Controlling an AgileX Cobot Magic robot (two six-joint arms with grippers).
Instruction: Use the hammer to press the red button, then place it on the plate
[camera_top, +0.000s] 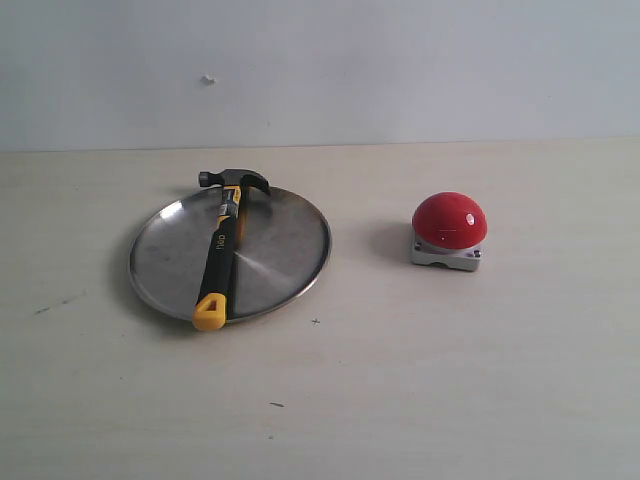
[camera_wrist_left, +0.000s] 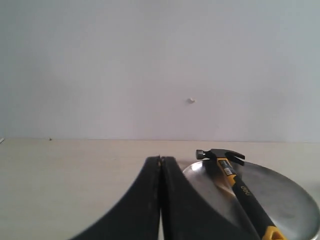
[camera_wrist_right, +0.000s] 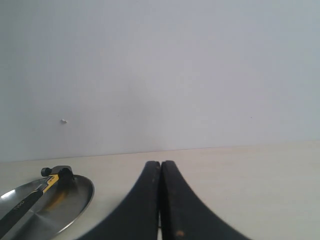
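Observation:
The hammer (camera_top: 222, 250) lies across the round metal plate (camera_top: 285, 245), its dark head at the far rim and its yellow looped end over the near rim. The red button (camera_top: 449, 220) sits on its grey base to the right of the plate, with nothing on it. Neither arm appears in the exterior view. My left gripper (camera_wrist_left: 160, 159) is shut with nothing in it, well back from the plate (camera_wrist_left: 290, 200) and the hammer (camera_wrist_left: 240, 190). My right gripper (camera_wrist_right: 160, 163) is also shut and empty, with the plate (camera_wrist_right: 75, 200) and hammer (camera_wrist_right: 30, 197) off to one side.
The things rest on a pale wooden table (camera_top: 420, 380) that ends at a plain white wall (camera_top: 400, 70). A few small dark marks dot the tabletop.

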